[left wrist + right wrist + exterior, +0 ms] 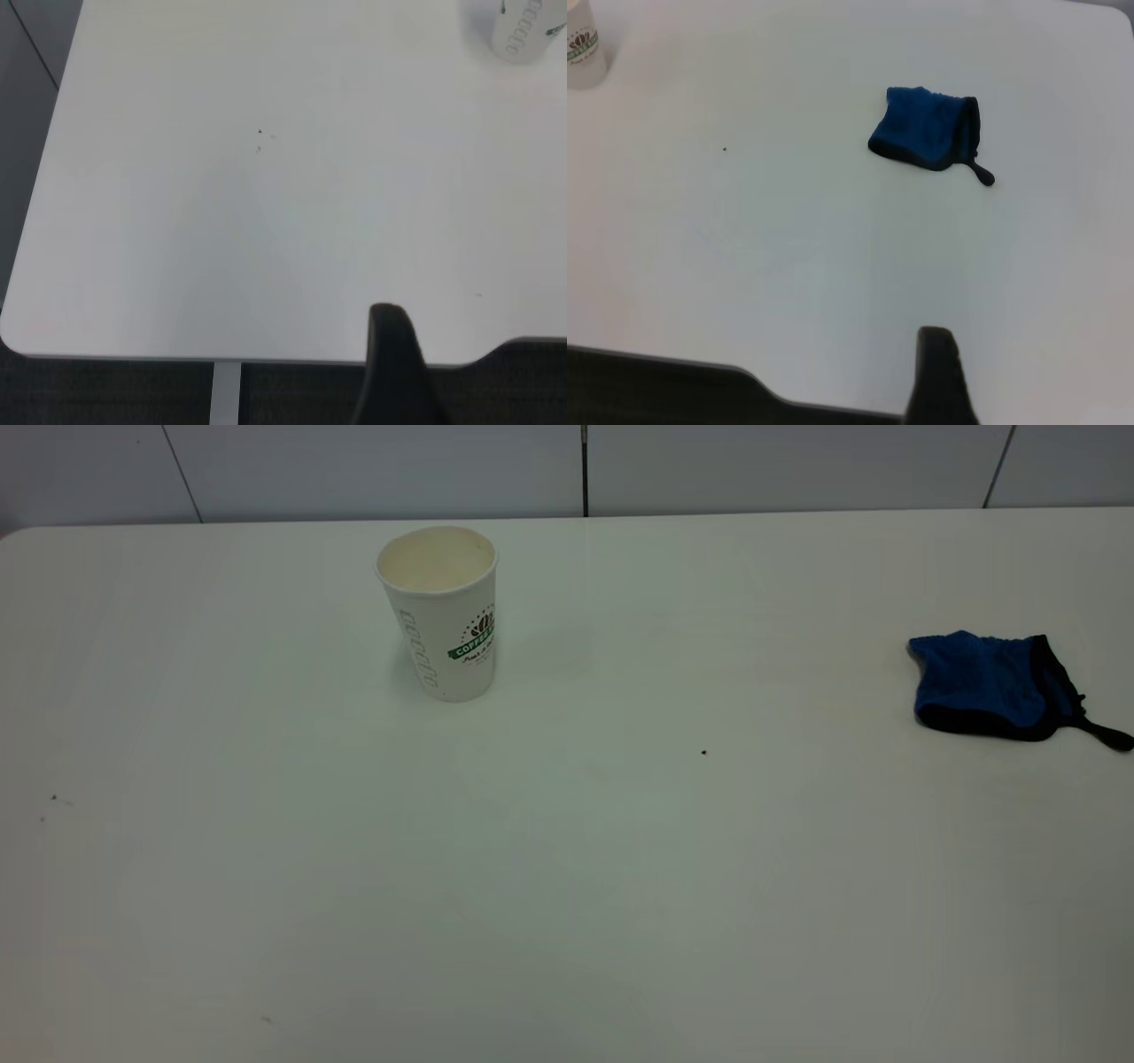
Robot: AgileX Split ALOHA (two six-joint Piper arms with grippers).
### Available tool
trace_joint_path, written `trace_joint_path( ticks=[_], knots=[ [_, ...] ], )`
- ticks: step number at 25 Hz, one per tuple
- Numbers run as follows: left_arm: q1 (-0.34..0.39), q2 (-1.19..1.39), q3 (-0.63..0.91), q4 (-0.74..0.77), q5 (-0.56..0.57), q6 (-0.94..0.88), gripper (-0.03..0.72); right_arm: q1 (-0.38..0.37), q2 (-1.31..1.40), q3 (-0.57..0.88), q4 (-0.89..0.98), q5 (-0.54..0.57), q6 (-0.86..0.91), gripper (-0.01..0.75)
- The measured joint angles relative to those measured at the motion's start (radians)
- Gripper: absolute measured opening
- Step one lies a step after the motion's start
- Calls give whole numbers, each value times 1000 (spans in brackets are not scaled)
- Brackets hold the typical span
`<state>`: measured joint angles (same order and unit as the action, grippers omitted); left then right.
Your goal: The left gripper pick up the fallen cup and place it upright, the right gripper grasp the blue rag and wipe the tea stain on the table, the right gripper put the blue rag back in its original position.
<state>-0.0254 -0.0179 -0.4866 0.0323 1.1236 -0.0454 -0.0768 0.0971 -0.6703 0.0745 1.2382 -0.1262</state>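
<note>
A white paper cup with a green logo stands upright on the white table, back left of centre. It also shows in the left wrist view and the right wrist view. The blue rag with black trim lies crumpled at the table's right side, and shows in the right wrist view. No tea stain shows on the table. Neither arm appears in the exterior view. My left gripper hangs over the table's near left edge. My right gripper hangs over the near right edge, well short of the rag.
A tiny dark speck lies on the table between cup and rag. A few small specks lie near the left side. A grey panelled wall runs behind the table's far edge.
</note>
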Motion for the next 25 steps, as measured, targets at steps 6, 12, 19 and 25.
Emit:
trace_joint_path(
  ticks=[6,12,19,25],
  knots=[
    [0,0,0,0,0,0,507,0,-64,128,14,-59,0,586],
    [0,0,0,0,0,0,507,0,-84,194,29,-102,-1,587],
    [0,0,0,0,0,0,507,0,-113,201,30,-113,-1,587],
    [0,0,0,0,0,1,507,0,-113,201,30,-113,0,587]
  ],
)
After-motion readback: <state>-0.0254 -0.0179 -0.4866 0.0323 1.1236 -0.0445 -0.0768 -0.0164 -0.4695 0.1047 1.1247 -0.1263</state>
